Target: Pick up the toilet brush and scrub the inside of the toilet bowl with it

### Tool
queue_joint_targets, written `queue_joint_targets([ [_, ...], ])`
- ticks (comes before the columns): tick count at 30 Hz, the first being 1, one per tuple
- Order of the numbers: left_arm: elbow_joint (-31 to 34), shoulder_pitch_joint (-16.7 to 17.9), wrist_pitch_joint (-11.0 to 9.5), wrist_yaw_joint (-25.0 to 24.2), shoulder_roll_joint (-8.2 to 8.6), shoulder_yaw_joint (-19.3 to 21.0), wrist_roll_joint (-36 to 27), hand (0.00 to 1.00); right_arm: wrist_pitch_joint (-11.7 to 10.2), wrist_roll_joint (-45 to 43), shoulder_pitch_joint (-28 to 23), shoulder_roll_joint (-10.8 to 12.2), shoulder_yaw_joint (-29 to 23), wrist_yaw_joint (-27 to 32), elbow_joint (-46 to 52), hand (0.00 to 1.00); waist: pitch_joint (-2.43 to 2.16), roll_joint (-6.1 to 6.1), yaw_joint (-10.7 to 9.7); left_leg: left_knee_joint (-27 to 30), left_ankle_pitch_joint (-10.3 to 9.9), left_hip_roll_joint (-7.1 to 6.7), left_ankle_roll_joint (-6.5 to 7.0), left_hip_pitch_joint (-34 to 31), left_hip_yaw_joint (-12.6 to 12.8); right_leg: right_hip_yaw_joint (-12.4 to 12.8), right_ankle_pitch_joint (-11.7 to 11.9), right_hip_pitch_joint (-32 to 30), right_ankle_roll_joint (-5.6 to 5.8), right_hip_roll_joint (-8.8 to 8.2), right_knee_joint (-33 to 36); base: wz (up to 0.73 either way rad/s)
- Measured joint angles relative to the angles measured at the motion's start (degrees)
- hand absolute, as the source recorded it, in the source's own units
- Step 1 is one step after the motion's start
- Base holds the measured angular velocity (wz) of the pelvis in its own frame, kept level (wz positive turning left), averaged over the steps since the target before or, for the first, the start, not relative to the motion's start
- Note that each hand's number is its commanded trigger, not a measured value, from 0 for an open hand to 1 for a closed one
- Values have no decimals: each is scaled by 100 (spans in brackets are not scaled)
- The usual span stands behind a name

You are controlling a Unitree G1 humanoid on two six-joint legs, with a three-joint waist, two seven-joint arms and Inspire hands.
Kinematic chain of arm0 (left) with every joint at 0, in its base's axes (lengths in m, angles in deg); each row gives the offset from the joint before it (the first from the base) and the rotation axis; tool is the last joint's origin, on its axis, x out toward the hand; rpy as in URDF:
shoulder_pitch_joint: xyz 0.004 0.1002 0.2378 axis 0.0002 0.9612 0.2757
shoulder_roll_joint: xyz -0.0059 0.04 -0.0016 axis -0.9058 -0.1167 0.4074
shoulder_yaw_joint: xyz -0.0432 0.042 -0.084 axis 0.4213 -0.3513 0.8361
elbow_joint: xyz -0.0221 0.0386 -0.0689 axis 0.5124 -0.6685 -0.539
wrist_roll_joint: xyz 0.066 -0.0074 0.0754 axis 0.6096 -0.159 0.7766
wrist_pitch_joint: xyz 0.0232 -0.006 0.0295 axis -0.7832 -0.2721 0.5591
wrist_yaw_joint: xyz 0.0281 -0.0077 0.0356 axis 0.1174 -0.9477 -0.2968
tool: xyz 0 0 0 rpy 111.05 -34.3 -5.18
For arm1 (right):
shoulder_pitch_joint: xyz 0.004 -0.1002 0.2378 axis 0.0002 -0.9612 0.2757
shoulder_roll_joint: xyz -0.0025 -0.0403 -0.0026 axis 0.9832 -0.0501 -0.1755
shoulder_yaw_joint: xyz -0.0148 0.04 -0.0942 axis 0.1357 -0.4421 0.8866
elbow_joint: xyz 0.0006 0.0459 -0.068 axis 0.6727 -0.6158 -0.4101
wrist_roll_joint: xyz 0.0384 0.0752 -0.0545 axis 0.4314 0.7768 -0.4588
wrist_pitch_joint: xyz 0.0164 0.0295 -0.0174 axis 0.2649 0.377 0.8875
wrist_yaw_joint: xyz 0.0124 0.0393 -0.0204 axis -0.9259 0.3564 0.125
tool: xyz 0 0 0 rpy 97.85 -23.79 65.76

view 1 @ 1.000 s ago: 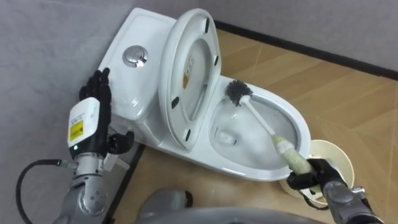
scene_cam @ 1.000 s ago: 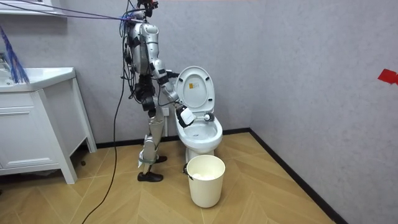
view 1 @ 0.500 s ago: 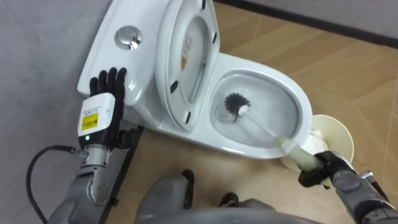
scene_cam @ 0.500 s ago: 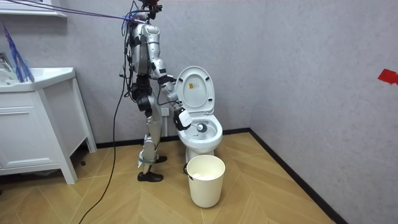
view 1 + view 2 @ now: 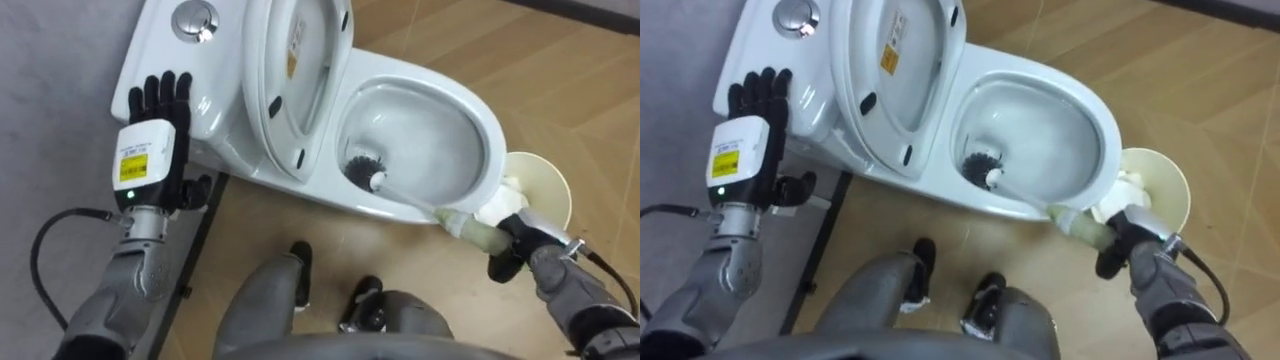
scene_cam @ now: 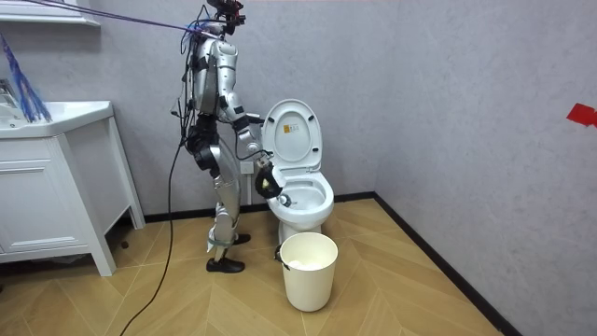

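My left hand [image 5: 150,130] was held up beside the tank [image 5: 220,70], fingers straight, holding nothing; contact could not be confirmed. The seat [image 5: 295,80] stood raised. The brush [image 5: 405,197] had shifted since half a second earlier: its head, then at the middle of the bowl [image 5: 440,78], now lay low against the near wall, just beside the seat. It showed dark round bristles, a thin white shaft and a thick cream grip. My right hand [image 5: 515,250] was curled round that grip, outside the rim, beside the bin [image 5: 548,178].

Bin [image 5: 548,186] R of bowl [image 5: 491,128], tank [image 5: 214,72] L; brush [image 5: 361,171] in bowl.
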Motion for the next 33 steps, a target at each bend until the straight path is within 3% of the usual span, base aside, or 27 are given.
queue_joint_targets([
  [6, -105, -340, 75, 217, -105, -162, -14, 0, 122, -387, 215, -233, 442, 250, 278, 100, -4, 13, 25, 411, -45, 60, 2, -428, -35, -65, -55, -343, -67, -22, 335, 1],
  [9, -215, -639, 84, 228, -259, -353, -14, 0, 169, -416, 472, -442, 774, 404, 249, 100, 6, 32, 198, 506, -46, 143, 2, -615, -35, -59, -46, -521, -97, -8, 453, -5],
  [13, -218, -999, 135, 264, -446, -582, -13, 0, 168, -416, 1163, -814, 1265, 518, 97, 100, 70, 78, 376, 691, -47, 135, 0, -917, -136, -101, -51, -792, -135, -23, 644, 1],
  [16, -190, -1310, 157, 263, -602, -591, -21, 0, 156, -272, 1755, -1038, 1391, 593, -145, 100, 119, 12, 567, 809, -18, 103, 4, -1237, -128, -71, -84, -1184, -174, -120, 920, 0],
  [18, -188, -1427, 197, 257, -707, -582, -29, 0, 191, -100, 2055, -1136, 1429, 592, -231, 100, 128, -2, 619, 825, 13, 49, 23, -1394, -136, -77, -109, -1366, -170, -187, 1038, 9],
  [24, -12, -1460, 371, 300, -832, -795, -280, 0, 391, 606, 2682, -1147, 1537, 683, -637, 100, 155, -10, 682, 913, 0, 13, 87, -1510, -151, -125, -146, -1431, -107, -241, 1063, 8],
  [33, 267, -1335, 588, 313, -851, -803, -362, 0, 425, 2253, 2734, -1158, 1488, 1093, -907, 100, 209, -9, 598, 878, -21, -67, 131, -1539, -58, -9, -205, -1561, -55, -357, 1211, -3],
])
